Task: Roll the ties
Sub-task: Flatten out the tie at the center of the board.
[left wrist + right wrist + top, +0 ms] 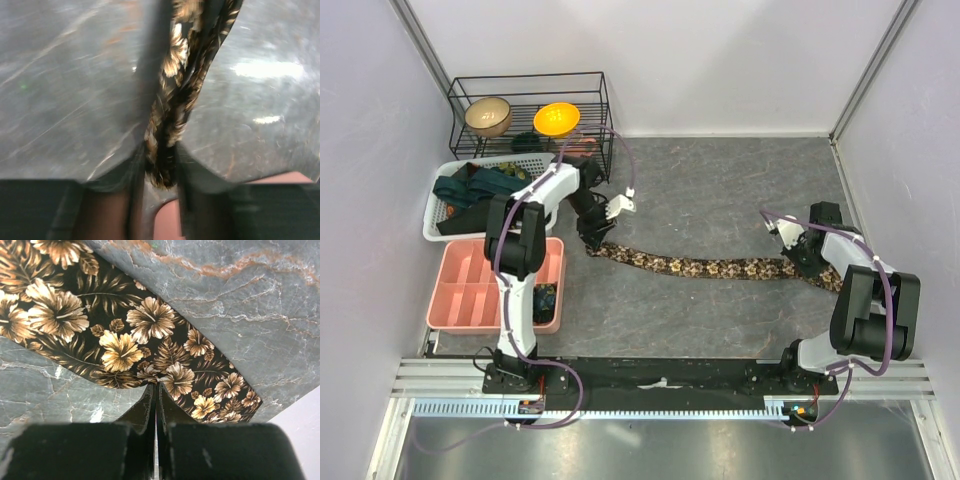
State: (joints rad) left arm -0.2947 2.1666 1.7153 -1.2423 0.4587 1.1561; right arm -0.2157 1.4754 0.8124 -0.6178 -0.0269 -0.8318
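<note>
A brown-and-tan flowered tie (700, 267) lies stretched across the grey table from left to right. Its narrow end (172, 115) stands bunched and twisted between the fingers of my left gripper (160, 172), which press on it from both sides. That gripper (592, 240) sits beside the pink tray. My right gripper (156, 387) is shut, its tips pinching the near edge of the tie's wide end (120, 340). From above, the right gripper (804, 264) is at the tie's right end. Dark ties (470, 190) lie in the white basket. A small dark coil (546, 298) sits in the tray.
The pink compartment tray (470, 290) stands at the left front, with the white mesh basket (438, 222) behind it. A black wire rack (530, 95) at the back left holds a tan bowl (488, 116) and an orange bowl (557, 119). Walls close in on both sides.
</note>
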